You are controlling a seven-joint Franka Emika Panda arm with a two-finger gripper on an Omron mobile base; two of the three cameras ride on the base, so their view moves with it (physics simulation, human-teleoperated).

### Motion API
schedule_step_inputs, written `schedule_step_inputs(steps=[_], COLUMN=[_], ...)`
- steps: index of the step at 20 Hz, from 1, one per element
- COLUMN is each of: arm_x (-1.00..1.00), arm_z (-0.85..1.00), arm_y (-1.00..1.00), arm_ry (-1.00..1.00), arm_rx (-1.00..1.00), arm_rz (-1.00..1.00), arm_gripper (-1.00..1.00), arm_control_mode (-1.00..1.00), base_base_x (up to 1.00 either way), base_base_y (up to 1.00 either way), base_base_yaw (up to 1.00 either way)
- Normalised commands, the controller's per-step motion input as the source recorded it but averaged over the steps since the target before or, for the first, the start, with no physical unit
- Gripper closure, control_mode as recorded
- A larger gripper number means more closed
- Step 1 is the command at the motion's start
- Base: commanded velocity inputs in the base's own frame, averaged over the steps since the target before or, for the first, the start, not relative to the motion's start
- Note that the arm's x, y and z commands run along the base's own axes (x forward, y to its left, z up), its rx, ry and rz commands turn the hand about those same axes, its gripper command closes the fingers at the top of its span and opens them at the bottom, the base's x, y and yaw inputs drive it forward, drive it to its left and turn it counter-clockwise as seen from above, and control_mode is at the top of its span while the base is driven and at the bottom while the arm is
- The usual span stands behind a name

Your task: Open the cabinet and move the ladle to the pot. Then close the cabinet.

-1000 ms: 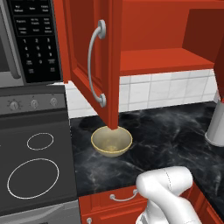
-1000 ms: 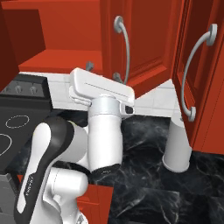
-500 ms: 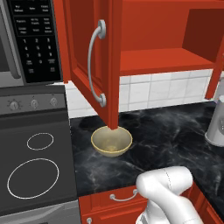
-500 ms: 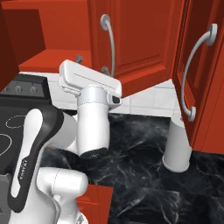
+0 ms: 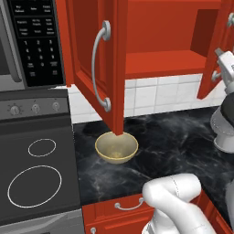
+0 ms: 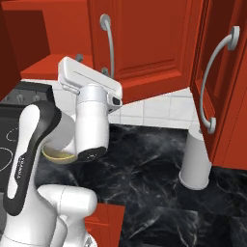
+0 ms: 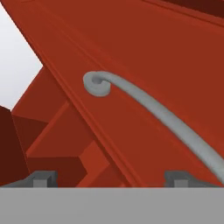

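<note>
The cabinet [image 5: 160, 59] stands open, and its red shelf shows no ladle. Its left door [image 5: 87, 50] is swung wide towards me. Its right door [image 6: 149, 38] hangs partly open, with a curved silver handle [image 6: 109, 46] at its edge. My gripper [image 6: 91, 65] is open and sits just in front of that handle, apart from it. In the hand view the handle [image 7: 153, 109] arcs across above my open gripper [image 7: 109, 179]. From the left base view my gripper [image 5: 222, 57] is at the right door's edge [image 5: 208, 68]. The ladle and the pot are out of view.
A shallow yellowish bowl [image 5: 116, 148] sits on the black marble counter [image 5: 173, 137] under the left door. A stove [image 5: 36, 178] and microwave [image 5: 32, 41] are at the left. A pale cylinder [image 6: 195, 159] stands on the counter below another red door [image 6: 217, 82].
My hand has swung left, and the right door's edge has moved left with it, coming into the left base view. The bowl and the left door have stayed put.
</note>
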Motion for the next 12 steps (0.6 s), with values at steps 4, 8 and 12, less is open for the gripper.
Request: schedule_step_inputs(steps=[4,8,12], arm_x=[0.54,0.62,0.67], arm_z=[0.0,0.0,0.0], arm_y=[0.15,0.18,0.23], arm_ry=[0.0,0.0,0.0], arm_rx=[0.0,0.0,0.0], arm_rz=[0.01,0.0,0.0], arm_gripper=[-1.0,-1.0,-1.0], arm_control_mode=[-1.0,-1.0,-1.0], base_base_x=[0.0,0.0,0.0], base_base_y=[0.0,0.0,0.0], base_base_yaw=[0.0,0.0,0.0])
